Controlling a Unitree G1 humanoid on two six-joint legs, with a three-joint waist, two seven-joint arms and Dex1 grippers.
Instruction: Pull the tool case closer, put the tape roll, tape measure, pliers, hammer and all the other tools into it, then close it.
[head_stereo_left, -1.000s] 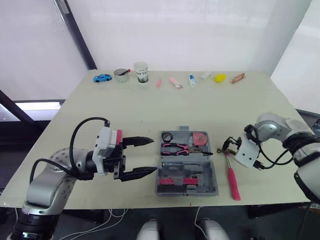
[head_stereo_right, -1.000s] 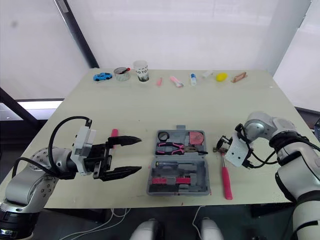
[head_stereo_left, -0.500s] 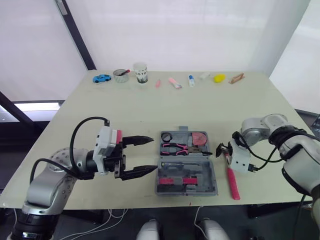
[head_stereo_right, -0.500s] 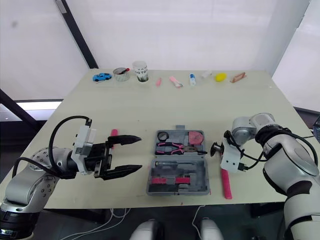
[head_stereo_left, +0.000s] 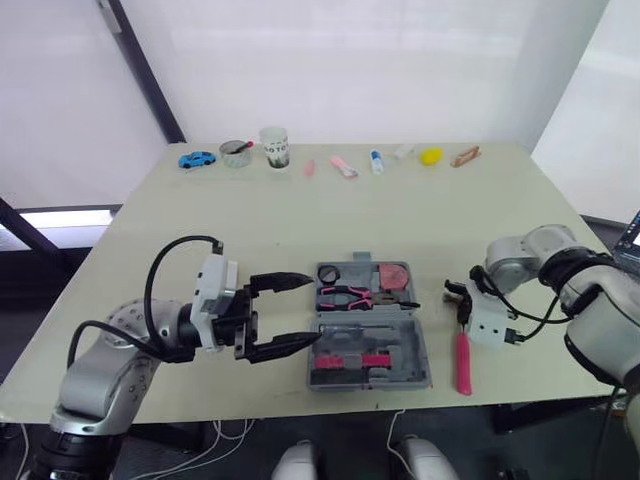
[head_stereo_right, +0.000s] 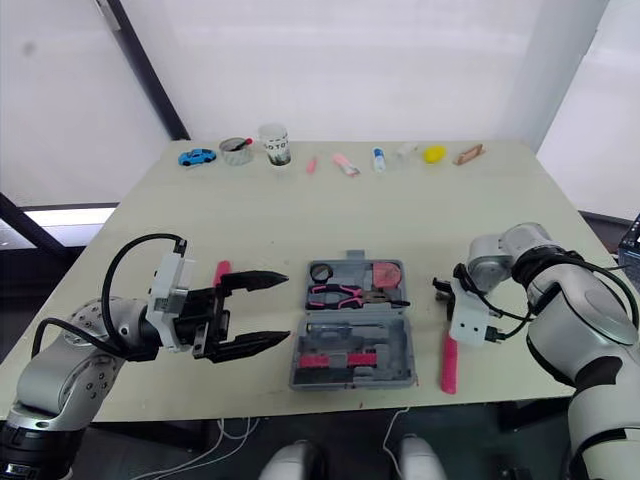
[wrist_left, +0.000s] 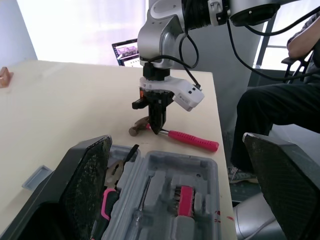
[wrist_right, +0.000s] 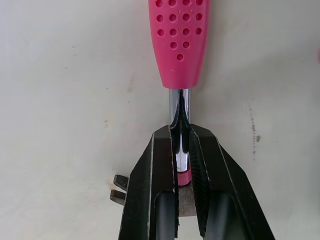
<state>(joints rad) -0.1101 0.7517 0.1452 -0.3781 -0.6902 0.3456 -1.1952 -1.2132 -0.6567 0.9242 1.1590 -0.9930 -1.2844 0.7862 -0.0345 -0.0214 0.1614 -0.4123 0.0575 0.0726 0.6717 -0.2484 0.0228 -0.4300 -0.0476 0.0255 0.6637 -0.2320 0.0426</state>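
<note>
Since one second ago the right claw (wrist_right: 180, 125) has turned and come down on the hammer (head_stereo_left: 463, 358). Its two fingers are now pressed on the chrome shaft just below the head, and the pink handle points to 6 o'clock. This hammer lies on the counter (head_stereo_left: 300, 215) at 3 o'clock of the tool case (head_stereo_left: 368, 350), near it but apart. At 9 o'clock of the tool case the left claw (head_stereo_left: 312, 310) hovers wide open and holds nothing. The tool case lies open, with the pliers (head_stereo_left: 345, 294) in its far half. At 11 o'clock, along the far edge, stand a blue toy car (head_stereo_left: 196, 159) and a cup (head_stereo_left: 274, 146).
</note>
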